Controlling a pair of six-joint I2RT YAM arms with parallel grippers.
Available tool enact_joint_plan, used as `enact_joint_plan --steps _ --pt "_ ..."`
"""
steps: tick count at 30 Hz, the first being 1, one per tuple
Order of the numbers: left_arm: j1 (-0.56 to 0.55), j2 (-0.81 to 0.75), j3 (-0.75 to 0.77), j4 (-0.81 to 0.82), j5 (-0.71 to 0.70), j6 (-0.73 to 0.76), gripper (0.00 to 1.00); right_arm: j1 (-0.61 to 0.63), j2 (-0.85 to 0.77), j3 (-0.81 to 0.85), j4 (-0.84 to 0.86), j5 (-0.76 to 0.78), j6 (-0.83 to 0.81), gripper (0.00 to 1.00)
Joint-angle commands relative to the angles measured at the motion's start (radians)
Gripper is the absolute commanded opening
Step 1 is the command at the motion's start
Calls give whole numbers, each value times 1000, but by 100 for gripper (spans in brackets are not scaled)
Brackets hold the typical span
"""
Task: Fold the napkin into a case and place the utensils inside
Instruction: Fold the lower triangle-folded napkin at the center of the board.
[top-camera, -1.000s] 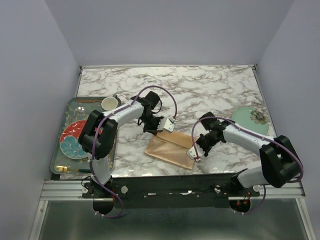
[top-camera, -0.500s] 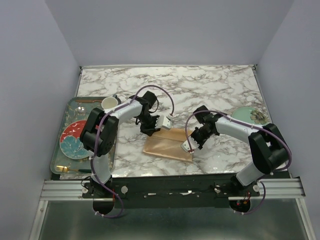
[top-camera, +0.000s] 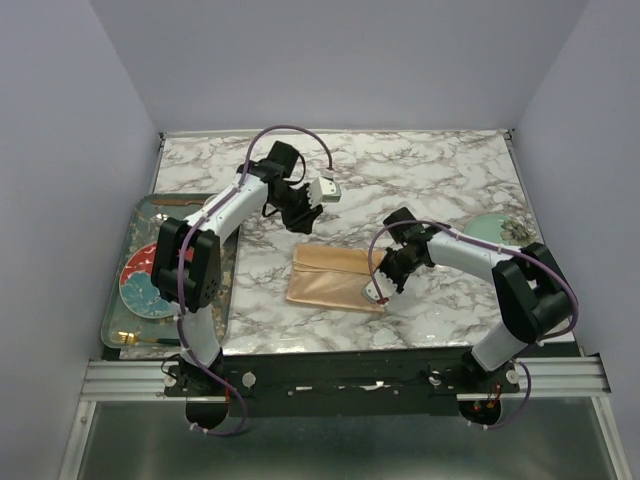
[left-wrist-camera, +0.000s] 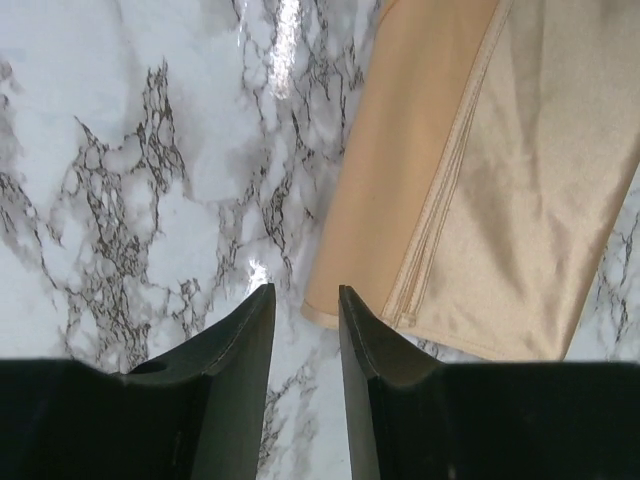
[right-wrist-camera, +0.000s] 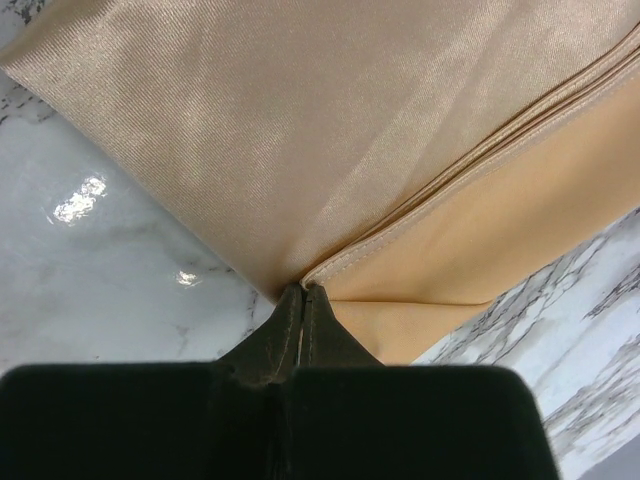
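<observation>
- Left gripper (top-camera: 304, 217): released. The jaws stand apart with nothing between them; in the left wrist view only marble and the napkin's corner below show in the gap between the two dark fingers (left-wrist-camera: 232, 355).
- Left gripper position: it hangs over the table (top-camera: 430, 170), beyond the far left corner of the napkin (top-camera: 335, 278). It is near the cloth but does not touch it. In the left wrist view that corner shows between the fingertips.
- Right gripper (top-camera: 384, 283): clenched. In the right wrist view the fingers meet with no gap, on the corner of the napkin's upper layer. The hemmed edge of that layer runs straight into the closed tips.
- Right gripper position: low over the table at the right end of the napkin, with the wrist angled down toward the cloth.
- Napkin state: folded into a layered rectangle that lies flat on the marble. Its long side runs roughly left to right in the top view.
- Napkin layers: a satin upper panel covers most of the surface. A plainer peach band of the lower layer shows beside it, and a stitched hem separates the two.
- Napkin location: centre of the table, toward the near edge, between the two grippers.
- Utensils (top-camera: 125, 339): gold cutlery lies at the near end of the tray (top-camera: 108, 318), on the left side of the table, well apart from the napkin.
- Tray contents: a red and blue patterned plate (top-camera: 140, 285) rests on it, partly hidden by the left arm.
- Right side of the table: a pale green plate (top-camera: 505, 228) sits beside the right arm.
</observation>
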Motion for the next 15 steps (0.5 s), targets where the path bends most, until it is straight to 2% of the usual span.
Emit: enact_joint_plan --steps 1,8,15 --pt "-52 49 13 58 -3 -148 37 1 21 -16 -3 53 -49 1" --pt "-126 82 -44 106 -66 -196 23 1 13 -19 -3 52 -44 1" --pt "-161 141 -79 97 -173 -225 21 1 -13 -33 4 38 -54 1"
